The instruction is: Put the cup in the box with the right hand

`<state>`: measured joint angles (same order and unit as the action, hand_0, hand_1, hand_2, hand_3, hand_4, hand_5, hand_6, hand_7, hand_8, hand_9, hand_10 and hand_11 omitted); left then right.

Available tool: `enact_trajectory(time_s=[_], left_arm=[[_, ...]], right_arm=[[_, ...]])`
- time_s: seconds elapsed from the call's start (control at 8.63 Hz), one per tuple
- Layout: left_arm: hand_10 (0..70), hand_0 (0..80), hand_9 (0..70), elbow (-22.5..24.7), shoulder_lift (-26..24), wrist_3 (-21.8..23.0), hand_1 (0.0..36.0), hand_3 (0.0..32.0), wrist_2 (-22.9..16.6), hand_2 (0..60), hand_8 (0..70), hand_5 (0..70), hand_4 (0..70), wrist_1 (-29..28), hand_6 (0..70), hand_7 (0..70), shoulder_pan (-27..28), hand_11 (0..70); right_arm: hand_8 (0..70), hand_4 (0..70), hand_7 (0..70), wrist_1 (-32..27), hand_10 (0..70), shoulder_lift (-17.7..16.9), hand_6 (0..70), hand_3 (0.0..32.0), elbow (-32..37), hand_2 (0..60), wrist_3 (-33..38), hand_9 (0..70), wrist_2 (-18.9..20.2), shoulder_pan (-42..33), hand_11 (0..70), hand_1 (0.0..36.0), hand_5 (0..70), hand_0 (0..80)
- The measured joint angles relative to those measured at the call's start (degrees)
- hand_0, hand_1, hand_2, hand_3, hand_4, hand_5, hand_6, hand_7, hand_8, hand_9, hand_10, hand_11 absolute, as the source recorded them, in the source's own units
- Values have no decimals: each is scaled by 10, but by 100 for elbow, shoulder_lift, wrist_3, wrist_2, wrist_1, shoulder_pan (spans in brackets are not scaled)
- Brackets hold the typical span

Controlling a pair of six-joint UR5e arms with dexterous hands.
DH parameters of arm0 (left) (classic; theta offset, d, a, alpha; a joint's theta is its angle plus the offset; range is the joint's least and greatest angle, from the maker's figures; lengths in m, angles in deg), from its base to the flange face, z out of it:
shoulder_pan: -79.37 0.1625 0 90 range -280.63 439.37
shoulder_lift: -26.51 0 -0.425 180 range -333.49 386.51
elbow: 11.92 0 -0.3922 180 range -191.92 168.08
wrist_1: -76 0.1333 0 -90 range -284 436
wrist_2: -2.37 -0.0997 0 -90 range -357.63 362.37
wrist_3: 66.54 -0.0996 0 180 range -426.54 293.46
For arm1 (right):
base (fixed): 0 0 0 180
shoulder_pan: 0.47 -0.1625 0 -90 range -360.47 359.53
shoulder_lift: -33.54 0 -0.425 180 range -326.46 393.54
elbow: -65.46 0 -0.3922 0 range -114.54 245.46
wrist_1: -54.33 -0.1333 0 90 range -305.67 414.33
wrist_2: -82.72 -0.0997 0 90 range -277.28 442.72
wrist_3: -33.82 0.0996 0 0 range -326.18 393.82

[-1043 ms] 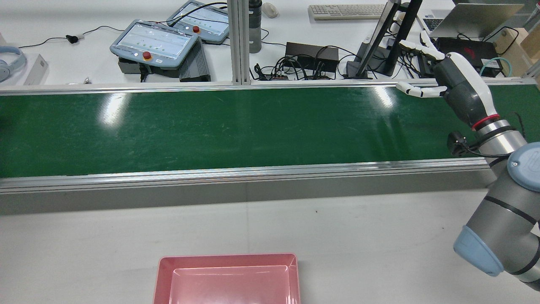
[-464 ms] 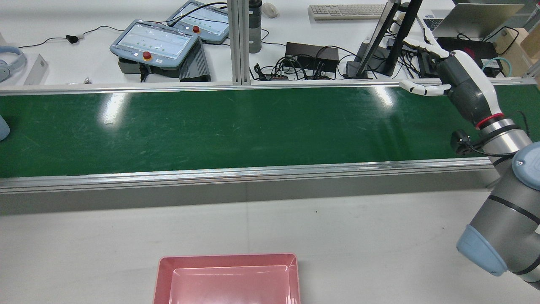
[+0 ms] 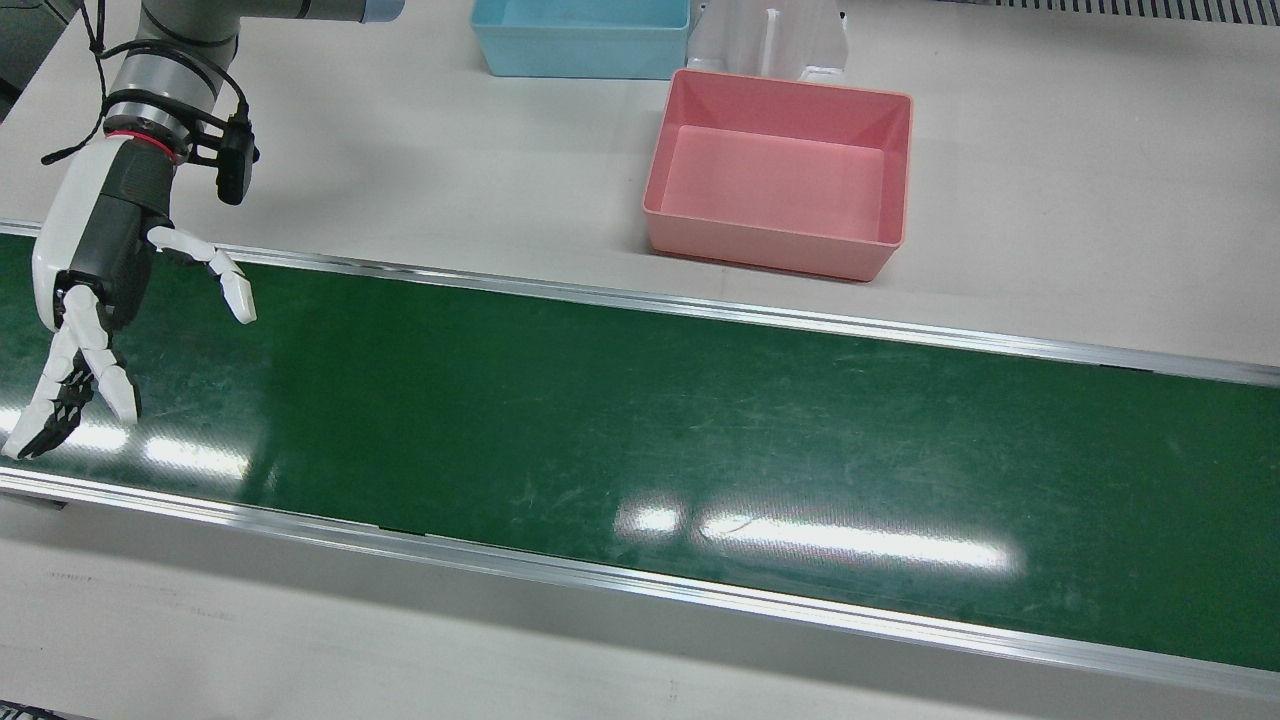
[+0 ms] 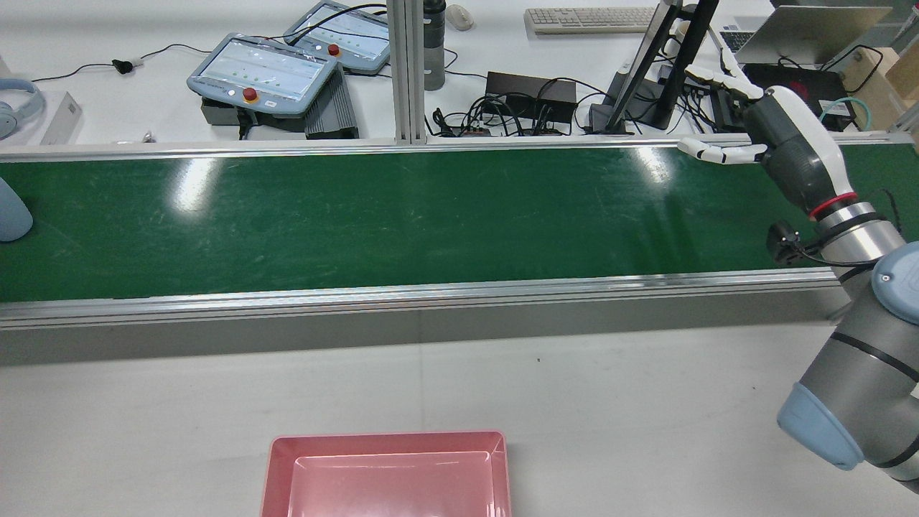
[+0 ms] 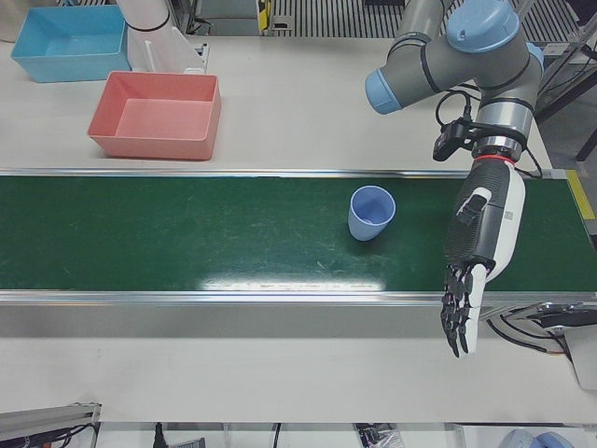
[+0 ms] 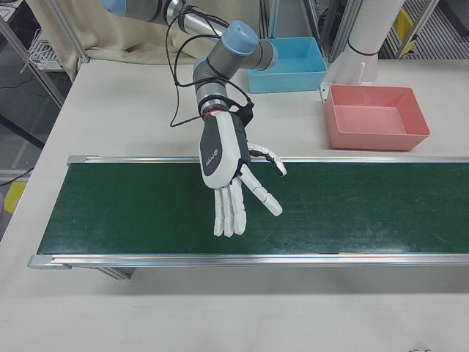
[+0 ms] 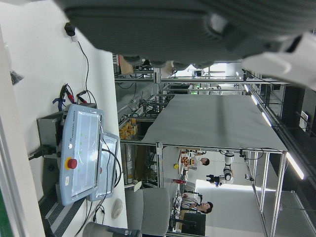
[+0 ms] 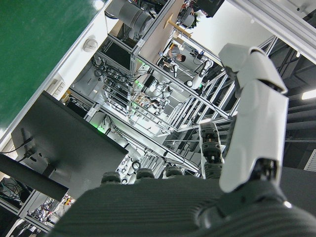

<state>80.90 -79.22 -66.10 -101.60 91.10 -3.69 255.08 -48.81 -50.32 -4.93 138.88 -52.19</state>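
Item: blue cup (image 5: 371, 212), upright on green belt (image 3: 640, 420), far end, near idle left hand (image 5: 469, 271), fingers spread, empty. Right hand (image 6: 233, 172): splayed, empty, above belt, well apart from cup. Step: awaiting grasp. Next: close on cup, carry to pink box (image 3: 780, 180)

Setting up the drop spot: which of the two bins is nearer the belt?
The pink bin, close beside the belt; the blue bin sits farther back.
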Motion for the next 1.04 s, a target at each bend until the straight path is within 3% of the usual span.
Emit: enact_trajectory(time_s=[0.46, 1.04], left_arm=[[0, 0, 0, 0, 0, 0, 0, 0, 0, 0, 0, 0, 0, 2, 0, 0, 0, 0], [0, 0, 0, 0, 0, 0, 0, 0, 0, 0, 0, 0, 0, 2, 0, 0, 2, 0]], right_arm=[[0, 0, 0, 3, 0, 0, 8, 0, -10, 289, -4, 0, -1, -9, 0, 286, 70, 517], [0, 0, 0, 6, 0, 0, 9, 0, 51, 271, -50, 0, -7, 27, 0, 281, 70, 520]])
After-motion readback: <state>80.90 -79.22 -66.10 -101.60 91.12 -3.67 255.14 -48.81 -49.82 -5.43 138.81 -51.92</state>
